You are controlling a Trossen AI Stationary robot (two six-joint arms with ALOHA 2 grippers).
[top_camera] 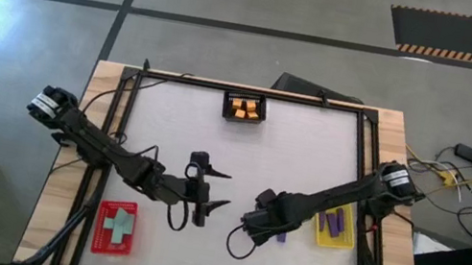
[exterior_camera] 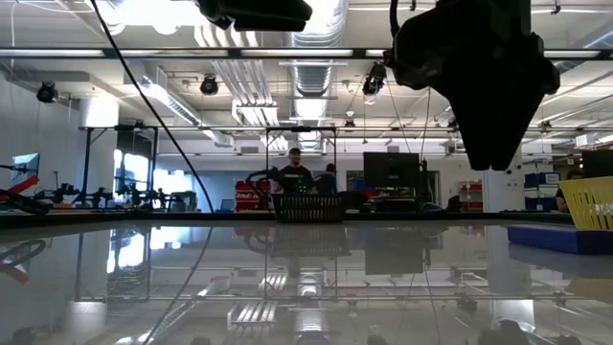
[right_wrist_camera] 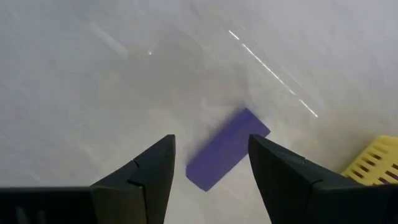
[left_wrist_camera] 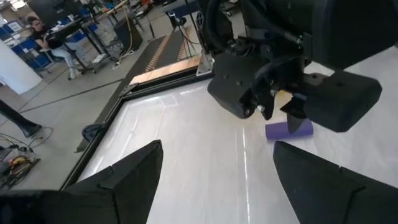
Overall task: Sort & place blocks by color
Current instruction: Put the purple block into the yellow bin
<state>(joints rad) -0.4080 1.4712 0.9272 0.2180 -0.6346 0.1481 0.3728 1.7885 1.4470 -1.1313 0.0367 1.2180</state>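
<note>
Right wrist view shows the small purple rectangular block (right_wrist_camera: 227, 149) lying flat on the glossy white bench (right_wrist_camera: 93, 74), set at a slant between and a little beyond the right tool's (right_wrist_camera: 211, 171) two dark fingers, which stand apart and empty. It looks like a light, rigid, smooth-faced piece, probably plastic or painted wood; on this slick surface it would likely skate away if nudged on one end. The best hold seems to be across its two long sides near the middle, with the fingers turned to match its slant so both pads meet it squarely.

From above, this block (top_camera: 281, 236) is mostly covered by the right tool (top_camera: 251, 225); it lies just beside the yellow slotted tray (top_camera: 347, 232), where three more purple blocks (top_camera: 329, 225) already sit. So the move ahead is likely a short carry.

Farther out, the left tool (top_camera: 218, 190) hangs over the middle of the bench, its fingers spread wide with nothing between them. Mint green blocks (top_camera: 116, 225) rest in the red tray (top_camera: 111, 246) at the near left, and orange blocks (top_camera: 244, 107) fill the black tray (top_camera: 243, 118) at the far edge.
</note>
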